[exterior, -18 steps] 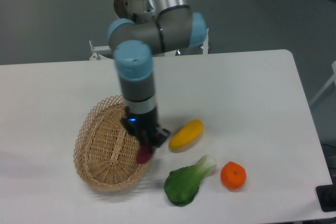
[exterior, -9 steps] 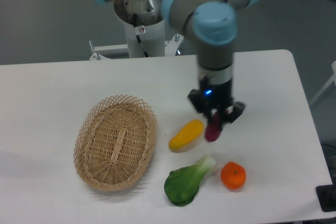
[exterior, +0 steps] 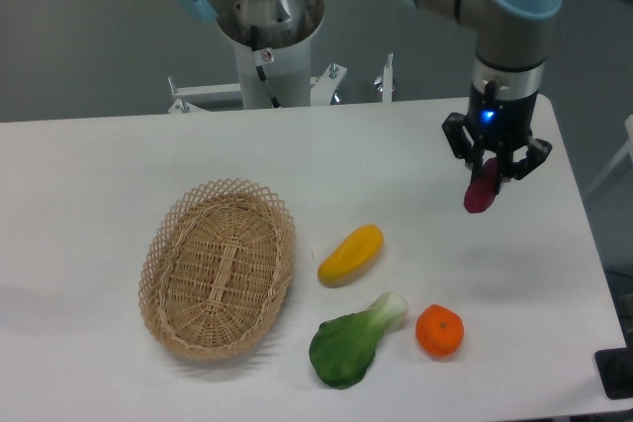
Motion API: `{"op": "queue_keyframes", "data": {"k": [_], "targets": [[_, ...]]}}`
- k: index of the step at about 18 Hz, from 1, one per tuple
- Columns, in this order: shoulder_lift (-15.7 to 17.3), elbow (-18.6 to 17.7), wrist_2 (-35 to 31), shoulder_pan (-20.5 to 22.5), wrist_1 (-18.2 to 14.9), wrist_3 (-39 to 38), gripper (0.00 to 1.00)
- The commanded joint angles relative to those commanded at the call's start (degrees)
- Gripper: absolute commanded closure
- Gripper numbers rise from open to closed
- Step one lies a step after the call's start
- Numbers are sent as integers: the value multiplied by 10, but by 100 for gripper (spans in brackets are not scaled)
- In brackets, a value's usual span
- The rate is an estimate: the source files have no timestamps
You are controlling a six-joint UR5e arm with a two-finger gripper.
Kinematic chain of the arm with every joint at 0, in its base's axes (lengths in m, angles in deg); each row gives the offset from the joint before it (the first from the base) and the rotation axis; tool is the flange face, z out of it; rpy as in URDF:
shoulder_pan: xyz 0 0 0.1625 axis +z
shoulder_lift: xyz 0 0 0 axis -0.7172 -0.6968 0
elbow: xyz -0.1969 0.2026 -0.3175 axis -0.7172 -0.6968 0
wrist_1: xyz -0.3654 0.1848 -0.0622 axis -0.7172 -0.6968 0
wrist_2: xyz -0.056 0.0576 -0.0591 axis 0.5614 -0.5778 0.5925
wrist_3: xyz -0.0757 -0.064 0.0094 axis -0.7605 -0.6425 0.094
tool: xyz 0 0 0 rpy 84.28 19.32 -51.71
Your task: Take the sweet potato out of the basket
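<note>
Hanging directly beneath the gripper (exterior: 493,170), the sweet potato (exterior: 481,193) is held clamped between the two fingers, which are closed on its upper end. Its long axis is seen running nearly straight down from the fingertips, tipped a little toward the basket side, so that the free tapered end is the lowest point of the whole tool. No contact with the white table (exterior: 119,165) is shown: a faint shadow is cast below and slightly aside of the tuber, and from this it is judged to be carried well clear of the surface.

The wicker basket (exterior: 163,244) is left far off to the gripper's side, toward the camera's left and lower in view, with nothing visible on its woven base. Between basket and gripper, and nearer the camera, the yellow squash (exterior: 350,253), the bok choy (exterior: 351,342) and the orange (exterior: 439,331) are lying on the table, none of them under the tool.

The pick is judged to be essentially done, since the tuber is out of the basket and aloft. Any coming move is governed by that downward-pointing axis: if lowering is intended, the dangling tip is expected to touch first, and a grip on one end alone may let the tuber swing or slip
</note>
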Motion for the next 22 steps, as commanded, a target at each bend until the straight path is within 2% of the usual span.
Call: {"op": "queue_keyframes", "data": {"k": [22], "targets": [[-1,-3,2,0,1,0,70]]}}
